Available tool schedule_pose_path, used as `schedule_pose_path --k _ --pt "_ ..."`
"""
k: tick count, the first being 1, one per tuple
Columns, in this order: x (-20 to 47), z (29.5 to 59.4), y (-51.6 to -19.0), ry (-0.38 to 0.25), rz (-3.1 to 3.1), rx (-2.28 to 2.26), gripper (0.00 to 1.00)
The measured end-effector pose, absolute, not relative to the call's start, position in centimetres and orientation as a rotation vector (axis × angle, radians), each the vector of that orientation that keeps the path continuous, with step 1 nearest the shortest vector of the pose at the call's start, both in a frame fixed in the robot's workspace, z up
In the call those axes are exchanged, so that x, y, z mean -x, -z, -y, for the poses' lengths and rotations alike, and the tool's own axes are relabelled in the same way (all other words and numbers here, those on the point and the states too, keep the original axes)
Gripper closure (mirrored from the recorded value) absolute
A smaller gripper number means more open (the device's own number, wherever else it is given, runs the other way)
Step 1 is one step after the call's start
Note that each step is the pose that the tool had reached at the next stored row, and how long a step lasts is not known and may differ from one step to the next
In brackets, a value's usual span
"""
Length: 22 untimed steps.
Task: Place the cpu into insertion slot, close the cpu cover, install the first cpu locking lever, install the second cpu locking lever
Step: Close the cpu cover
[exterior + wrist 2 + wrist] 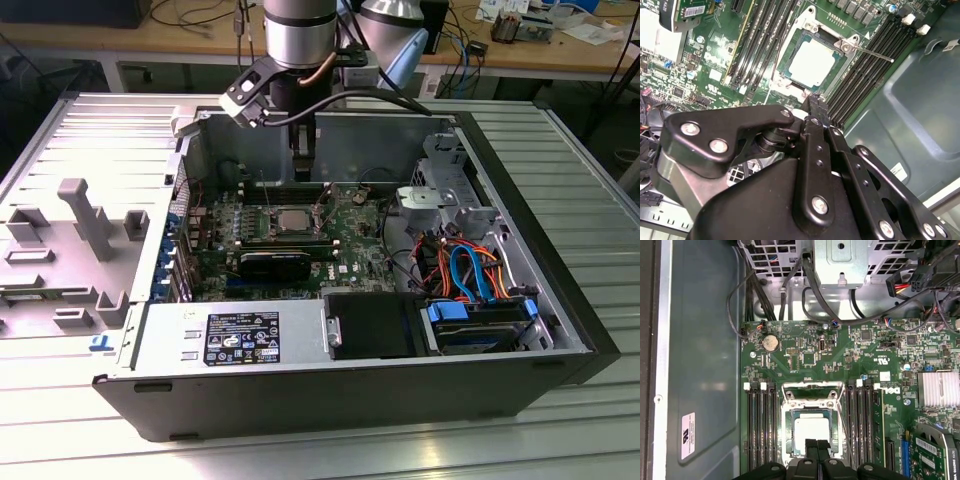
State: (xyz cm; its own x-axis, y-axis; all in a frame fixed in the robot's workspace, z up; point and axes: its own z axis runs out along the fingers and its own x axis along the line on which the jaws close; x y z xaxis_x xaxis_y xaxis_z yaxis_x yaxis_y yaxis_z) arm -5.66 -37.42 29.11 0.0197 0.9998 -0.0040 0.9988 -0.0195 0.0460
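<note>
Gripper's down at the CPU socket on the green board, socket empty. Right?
No, the insertion slot isn't empty: the cpu sits in it, plain in the first wrist view. The gripper is above the board, not down at the socket.

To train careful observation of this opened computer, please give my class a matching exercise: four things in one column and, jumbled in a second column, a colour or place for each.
Things
1. cpu
2. coin cell
3. heat sink
4. claw

Descriptions
A. black, tips close to the cpu
B. pale grey square, seated between two banks of memory slots
C. round and silvery, on the green board near black cables
D. silver ribbed block

Pairs: 1-B, 2-C, 3-D, 4-A
</note>
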Motion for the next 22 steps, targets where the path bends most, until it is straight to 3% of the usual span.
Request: schedule_pose_path --k 22 --pt "4.5 37.4 -29.1 -0.046 -2.174 -2.217 0.89"
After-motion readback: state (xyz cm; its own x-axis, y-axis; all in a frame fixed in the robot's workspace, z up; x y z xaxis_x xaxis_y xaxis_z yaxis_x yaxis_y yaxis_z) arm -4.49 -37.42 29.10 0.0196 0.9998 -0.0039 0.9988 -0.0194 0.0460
